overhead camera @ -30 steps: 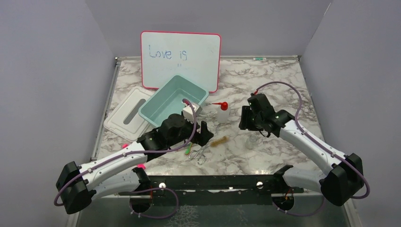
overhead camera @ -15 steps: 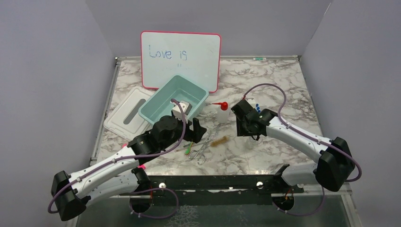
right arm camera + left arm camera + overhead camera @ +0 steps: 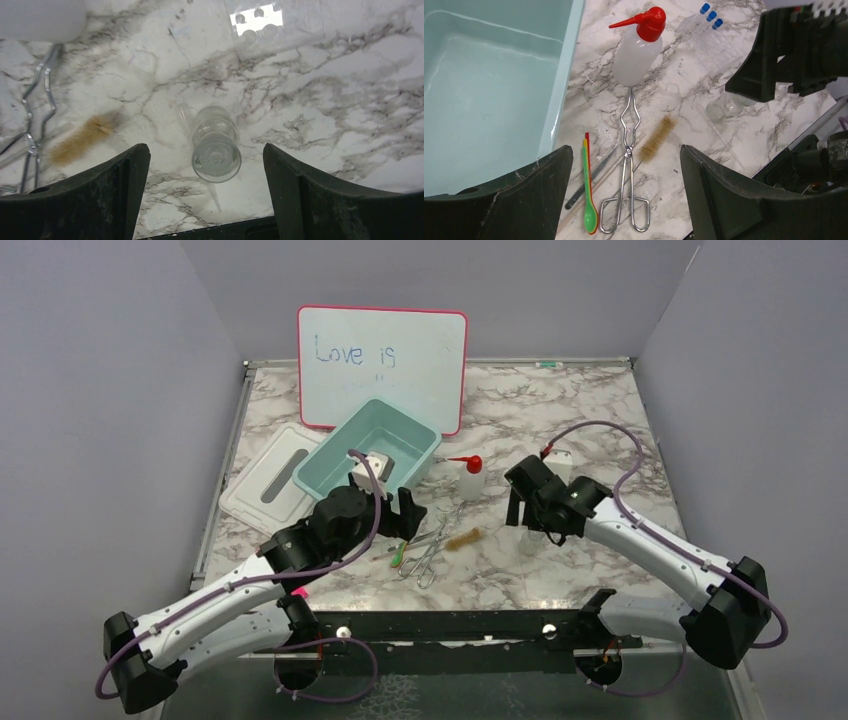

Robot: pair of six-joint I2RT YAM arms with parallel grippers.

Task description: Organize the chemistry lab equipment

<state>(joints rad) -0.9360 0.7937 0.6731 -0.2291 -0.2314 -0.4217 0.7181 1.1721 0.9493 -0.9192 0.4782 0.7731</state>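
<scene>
Both pairs of jaws gape empty, and the right pair, poised over the small glass flask (image 3: 215, 145), could knock it skidding across the tabletop (image 3: 350, 100) if closed off-centre.

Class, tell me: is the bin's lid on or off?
Off. The lid lies flat beside the bin, whose inside shows open from above.

Bright, even overhead light, faint soft shadows; right wrist view hazy, brown bristle brush (image 3: 82, 137) blurred
</scene>
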